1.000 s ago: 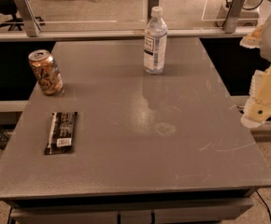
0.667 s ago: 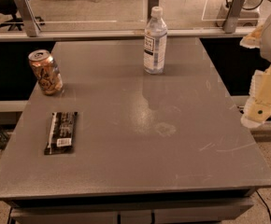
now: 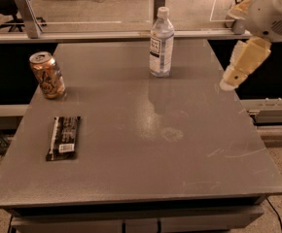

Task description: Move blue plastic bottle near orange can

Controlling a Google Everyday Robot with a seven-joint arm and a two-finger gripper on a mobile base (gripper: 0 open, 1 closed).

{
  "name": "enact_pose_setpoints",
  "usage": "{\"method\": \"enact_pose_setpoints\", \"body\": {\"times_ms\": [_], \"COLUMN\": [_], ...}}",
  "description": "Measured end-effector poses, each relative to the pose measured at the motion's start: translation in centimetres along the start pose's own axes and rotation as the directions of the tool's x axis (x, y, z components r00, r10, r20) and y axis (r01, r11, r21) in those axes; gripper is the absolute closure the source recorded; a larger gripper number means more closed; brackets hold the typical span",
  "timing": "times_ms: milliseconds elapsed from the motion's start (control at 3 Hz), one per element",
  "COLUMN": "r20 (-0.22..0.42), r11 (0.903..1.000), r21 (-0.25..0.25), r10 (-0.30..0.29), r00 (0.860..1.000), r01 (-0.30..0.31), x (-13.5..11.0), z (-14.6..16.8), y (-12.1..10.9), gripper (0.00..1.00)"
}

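We have it all left: the tall bluish plastic bottle (image 3: 161, 45) stands at the grey table (image 3: 146, 169)'s far edge, well apart from the short orange can (image 3: 47, 75) (far left). Our gripper (image 3: 231, 79) hangs at the right, clear of both, and it is fully open.

Arm (image 3: 273, 9) comes in from the top right. Its white rounded wrist housing sits high, beyond the far right corner of the table (image 3: 146, 178). The cream-coloured gripper (image 3: 228, 82) hangs from the housing, angled down and to the left. Its tip is at the table's right edge, in the far half. Cannot tell whether the tip touches the surface. Only wrist and gripper show; the arm is cut by the frame's right side.
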State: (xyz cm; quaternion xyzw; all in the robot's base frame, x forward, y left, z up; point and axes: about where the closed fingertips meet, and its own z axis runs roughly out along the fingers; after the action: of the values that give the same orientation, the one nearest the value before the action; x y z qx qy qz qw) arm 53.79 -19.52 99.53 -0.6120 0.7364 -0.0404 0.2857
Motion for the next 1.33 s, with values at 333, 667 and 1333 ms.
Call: {"method": "enact_pose_setpoints", "body": {"times_ms": [333,667,1333], "r20": [0.195,0.425,0.631], "r11": [0.9974,0.9906,0.9480], "r21": [0.067,0.064,-0.027], "r10": [0.013,0.082,0.262], "r00": [0.981,0.901,0.730], "r01": [-0.027,-0.121,-0.317], "x": [-3.0,-6.5,-10.6], "z": [2.7,5.8,10.8], "y": [-5.4,-9.1,-12.2], "gripper": [0.00,0.00,0.00]}}
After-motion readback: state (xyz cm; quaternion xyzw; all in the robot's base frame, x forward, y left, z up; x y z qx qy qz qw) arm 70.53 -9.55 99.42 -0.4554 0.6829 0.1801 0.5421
